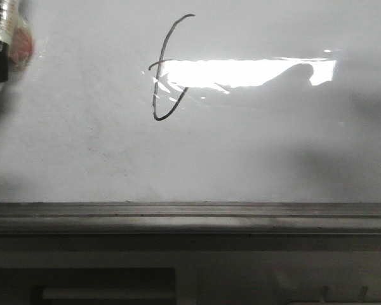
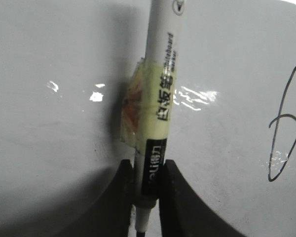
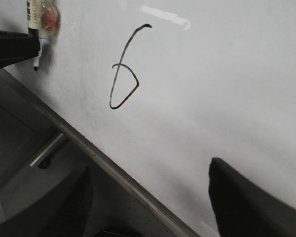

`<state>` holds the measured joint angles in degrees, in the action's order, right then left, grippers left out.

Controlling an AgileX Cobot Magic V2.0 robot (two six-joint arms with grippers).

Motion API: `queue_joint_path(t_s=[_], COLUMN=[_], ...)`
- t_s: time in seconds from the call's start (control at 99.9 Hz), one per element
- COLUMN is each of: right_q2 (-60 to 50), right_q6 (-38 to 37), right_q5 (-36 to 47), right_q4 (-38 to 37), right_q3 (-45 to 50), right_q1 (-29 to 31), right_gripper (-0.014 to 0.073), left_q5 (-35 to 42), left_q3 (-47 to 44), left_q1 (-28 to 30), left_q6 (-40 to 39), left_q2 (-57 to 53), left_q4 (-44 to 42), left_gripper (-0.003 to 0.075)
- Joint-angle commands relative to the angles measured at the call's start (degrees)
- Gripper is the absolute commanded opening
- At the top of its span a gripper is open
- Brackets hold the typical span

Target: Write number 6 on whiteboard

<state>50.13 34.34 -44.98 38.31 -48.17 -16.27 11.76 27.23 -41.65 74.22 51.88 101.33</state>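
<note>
I see the whiteboard [image 1: 254, 146] filling my front view, glossy white with faint grey smudges and a bright rectangular reflection across its middle. The number 6 [image 1: 167, 70] sits on it left of centre, a thin black loop with a short tick. A grey metal rail [image 1: 190, 219] runs along its bottom edge.

Grey ledge [image 1: 190, 219] below; pale cabinet front [image 1: 114, 279] beneath, dim light.
</note>
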Motion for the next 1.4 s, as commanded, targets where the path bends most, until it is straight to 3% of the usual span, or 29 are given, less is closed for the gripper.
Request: queue_joint_path(t_s=[0.0, 0.36, 0.46, 0.65, 0.75, 1.071, 1.151, 1.241, 1.321, 1.391], right_q2=[-0.60, -0.60, -0.60, -0.60, -0.60, -0.74, -2.13, -5.09, -8.75, -13.06], right_q6=[0.31, 0.31, 0.31, 0.31, 0.31, 0.31, 0.31, 0.31, 0.42, 1.26], right_q5=[3.36, 3.13, 3.13, 3.13, 2.87, 2.00, 3.84, 7.37, 11.84, 16.03], right_q4=[2.79, 2.79, 2.68, 2.12, 1.63, 1.40, 1.40, 1.97, 2.21, 2.21], right_q3=[-0.87, -0.63, -0.63, -0.63, -0.63, -0.63, -0.39, 0.80, 3.39, 6.93], right_q1=[0.30, 0.30, 0.30, 0.30, 0.30, 0.30, 0.30, 0.30, 0.30, 0.30], right_gripper=[0.0444, 0.0444, 0.0444, 0.0444, 0.0444, 0.0440, 0.0401, 0.0300, 0.0149, 0.0004], left_q5=[-0.11, -0.57, -0.57, 0.46, 1.50, 2.21, 1.13, -0.73, -2.74, -4.29], left_q3=[3.30, 4.42, 4.42, 4.42, 4.42, 3.16, 2.82, 2.47, 2.44, 2.44], left_q1=[-0.18, -0.18, -0.18, -0.18, -0.18, -0.22, -0.22, -0.22, -0.22, -0.22], left_q6=[-0.41, -0.19, -0.19, 0.07, 0.46, 6.98, 9.84, 13.47, 16.53, 18.87], left_q2=[1.95, 3.96, 3.57, 0.32, -2.67, -13.08, -16.17, -19.21, -21.09, -22.23], left_q4=[-0.30, -2.24, -2.40, -2.40, -2.40, -2.25, -2.25, -2.25, -2.25, -2.25], left_gripper=[-0.0020, 0.0002, 0.0089, 0.0371, 0.0472, 0.0484, 0.0484, 0.0480, 0.0447, 0.0362])
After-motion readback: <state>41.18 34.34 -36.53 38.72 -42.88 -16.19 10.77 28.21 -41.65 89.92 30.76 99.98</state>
